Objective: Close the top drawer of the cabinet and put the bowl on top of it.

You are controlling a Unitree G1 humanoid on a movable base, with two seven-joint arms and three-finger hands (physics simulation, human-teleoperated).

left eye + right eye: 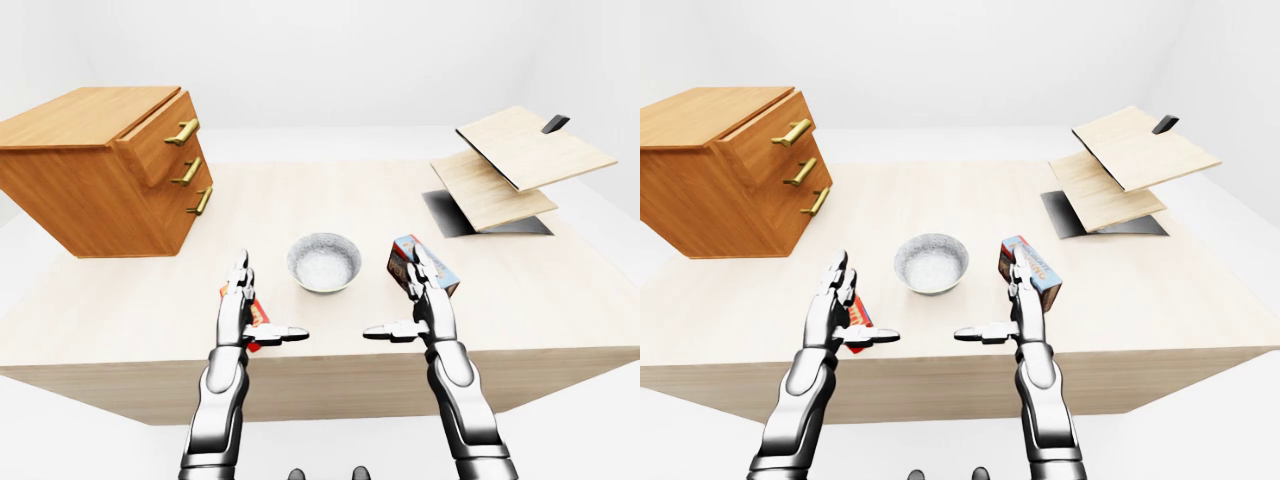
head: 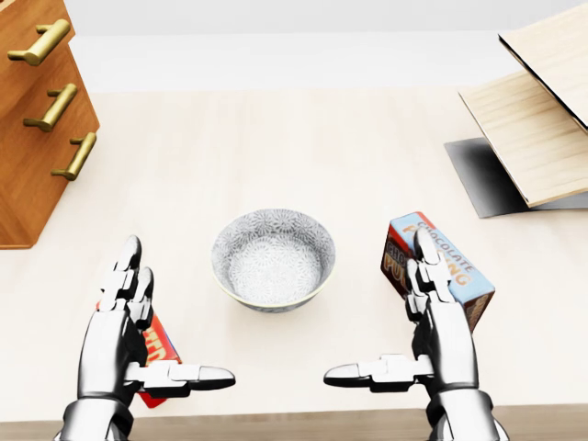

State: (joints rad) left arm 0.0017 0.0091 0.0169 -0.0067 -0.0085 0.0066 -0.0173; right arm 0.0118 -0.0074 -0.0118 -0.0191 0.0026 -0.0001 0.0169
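Left-eye view: a wooden cabinet point(image 1: 90, 170) sits at the far left of the pale counter point(image 1: 330, 190), its top drawer point(image 1: 152, 140) pulled partly out. The bowl point(image 1: 324, 262), grey and empty, stands apart from the cabinet near the counter's middle, between the left robot hand point(image 1: 238, 318) and the right robot hand point(image 1: 432, 312). Both hands are open, fingers straight and thumbs pointing inward, gripping nothing. Tilted wooden boards point(image 1: 530, 150) lean at the far right. Head view: a blue box point(image 2: 464, 271) lying just beyond the right robot hand reads "CHOCOLATE", with a second word starting "PU" cut off by the fingers. A red packet point(image 2: 163, 347) shows under the left robot hand, its lettering too hidden to read. Right-eye view: much the same scene, with the drawer plainly jutting past the two below it. The risks from here look plain enough. A push on one corner of the drawer could shove or twist the whole cabinet rather than shut it. A grip on one side of the bowl's smooth rim could tip it. And the right robot hand, so close to the box, could knock it while reaching.
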